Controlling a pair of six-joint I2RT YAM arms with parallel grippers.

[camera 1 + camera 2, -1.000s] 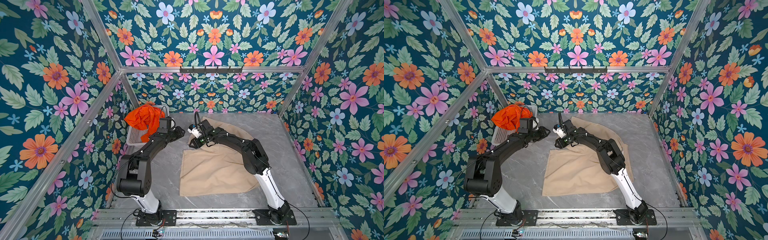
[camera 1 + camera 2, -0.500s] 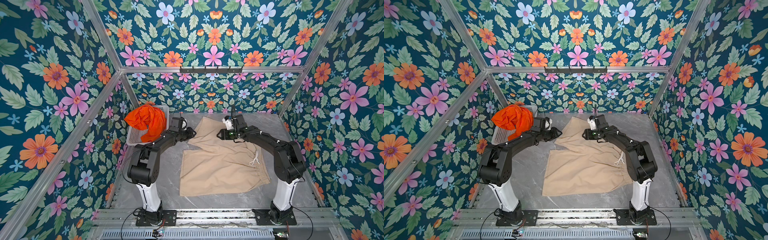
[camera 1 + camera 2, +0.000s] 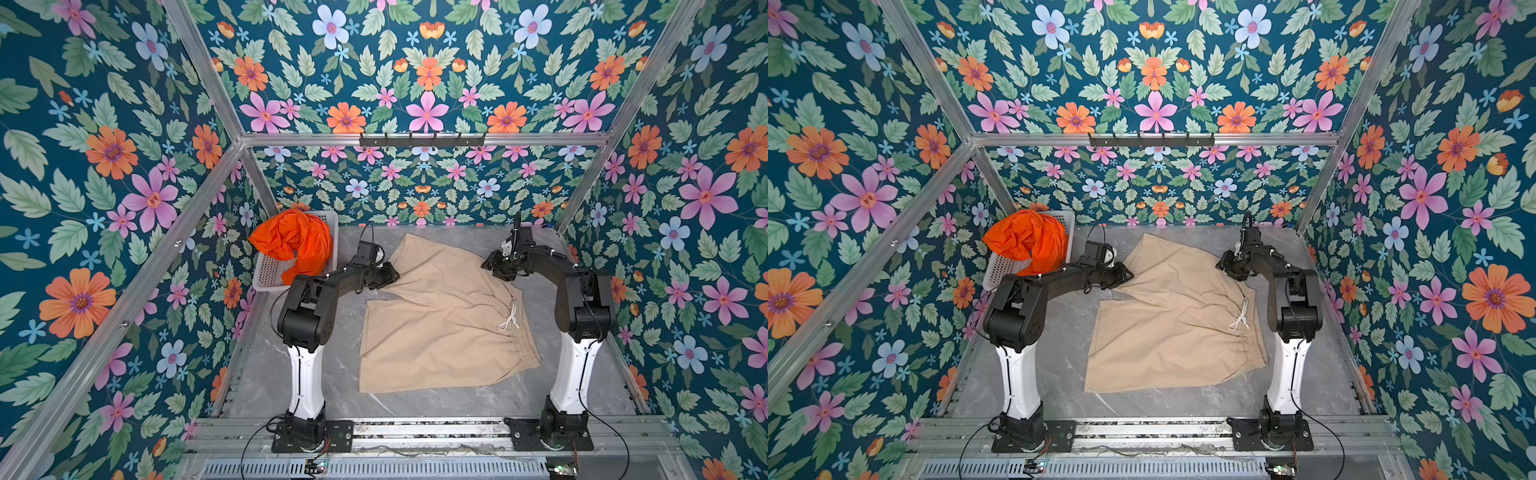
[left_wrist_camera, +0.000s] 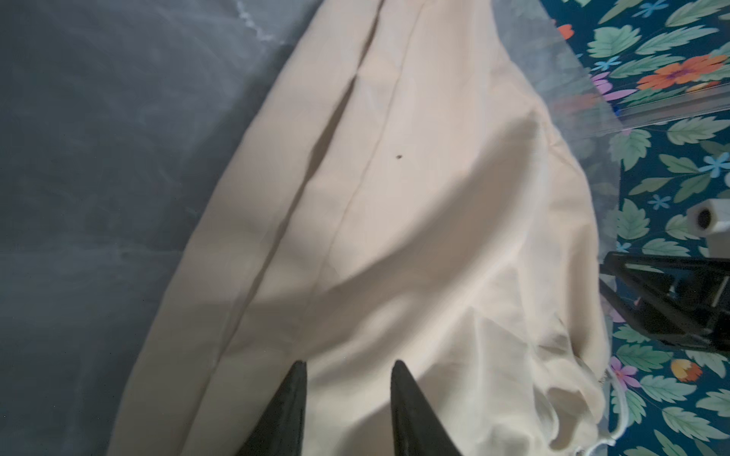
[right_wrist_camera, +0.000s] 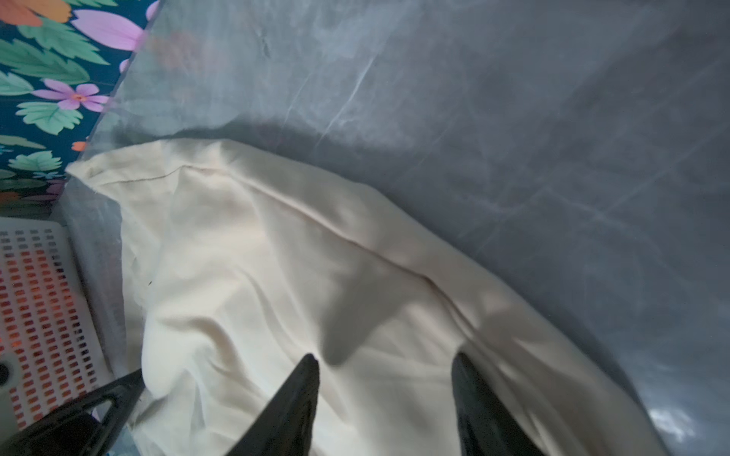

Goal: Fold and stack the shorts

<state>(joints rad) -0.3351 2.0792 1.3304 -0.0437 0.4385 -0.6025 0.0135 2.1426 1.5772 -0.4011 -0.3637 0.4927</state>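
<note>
The beige shorts (image 3: pixel 440 316) (image 3: pixel 1175 320) lie spread on the grey table, their gathered waistband and white drawstring (image 3: pixel 509 318) toward the right arm. The orange shorts (image 3: pixel 295 245) (image 3: pixel 1027 241) are heaped in the white basket (image 3: pixel 270 274) at the back left. My left gripper (image 3: pixel 394 275) (image 3: pixel 1128 275) hovers at the beige shorts' left edge; its wrist view shows it open (image 4: pixel 347 365) over the cloth (image 4: pixel 395 197). My right gripper (image 3: pixel 486 264) (image 3: pixel 1220 265) is at the far right edge, open (image 5: pixel 385 359) over beige fabric (image 5: pixel 276 276), holding nothing.
Floral walls close in the table on three sides, with a metal hook rail (image 3: pixel 422 139) on the back wall. The basket (image 5: pixel 35 316) stands close to the shorts' far corner. Bare grey table (image 3: pixel 436 401) runs in front of the shorts, by the arm bases.
My right gripper has swept from the left-centre across to the far right, and the beige shorts now lie opened out. My left gripper has moved right to the shorts' edge.
</note>
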